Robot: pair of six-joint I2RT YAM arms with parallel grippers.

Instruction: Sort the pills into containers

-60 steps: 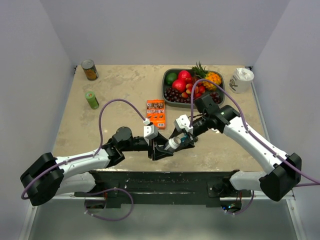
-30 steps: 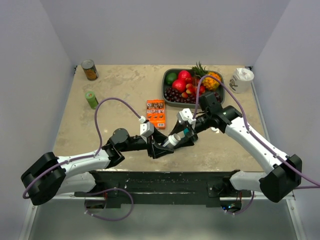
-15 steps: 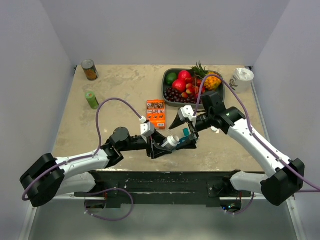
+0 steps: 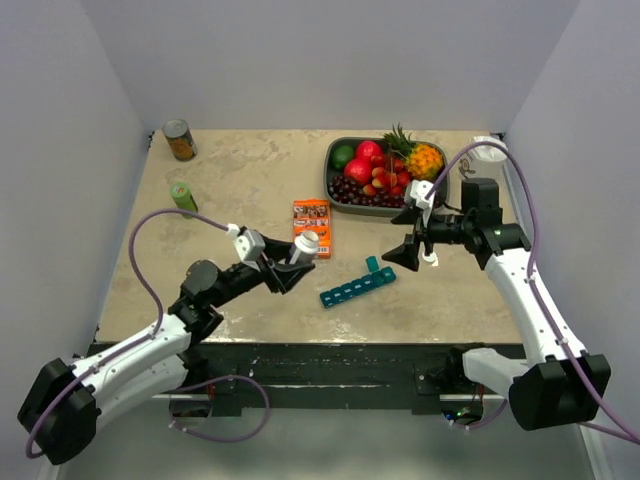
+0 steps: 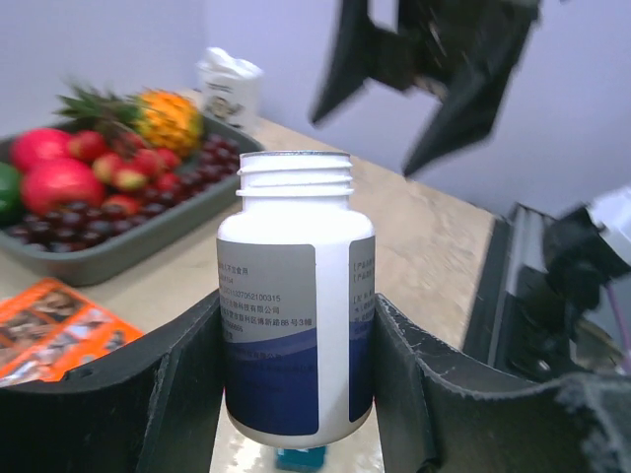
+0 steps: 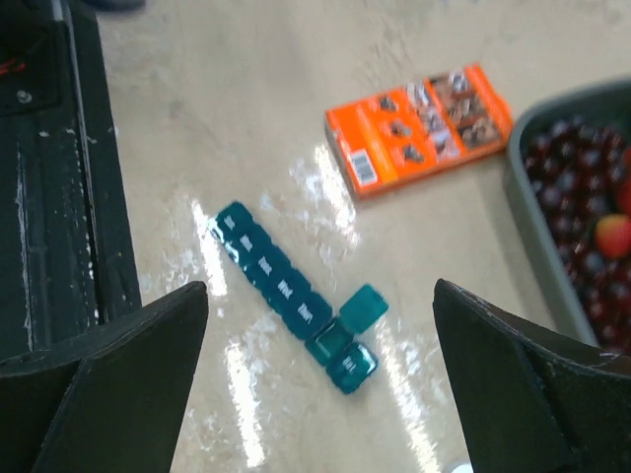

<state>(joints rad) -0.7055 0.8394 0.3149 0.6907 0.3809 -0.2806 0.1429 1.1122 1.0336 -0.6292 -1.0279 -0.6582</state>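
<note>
One left end effector (image 5: 296, 379) grips the blue-labelled bottle (image 5: 294, 296), print unreadable; right end effector (image 6: 320, 296) spread wide.

Observed grey fruit tray (image 4: 328, 178) at counter (image 4: 250, 180) rear right, flat orange box (image 4: 312, 215) near centre, tin can (image 4: 179, 139) and green tube (image 4: 183, 198) rear left.

The left arm (image 4: 140, 355) and right arm (image 4: 535, 300) wear glossy white shells between bulky black joints. A lilac cable (image 4: 180, 213) loops loosely along each. The left end effector (image 4: 297, 260) and right end effector (image 4: 405, 240) are matte black, with broad wedge-shaped fingers (image 6: 99, 384) and a small white block (image 4: 248, 241) behind.
</note>
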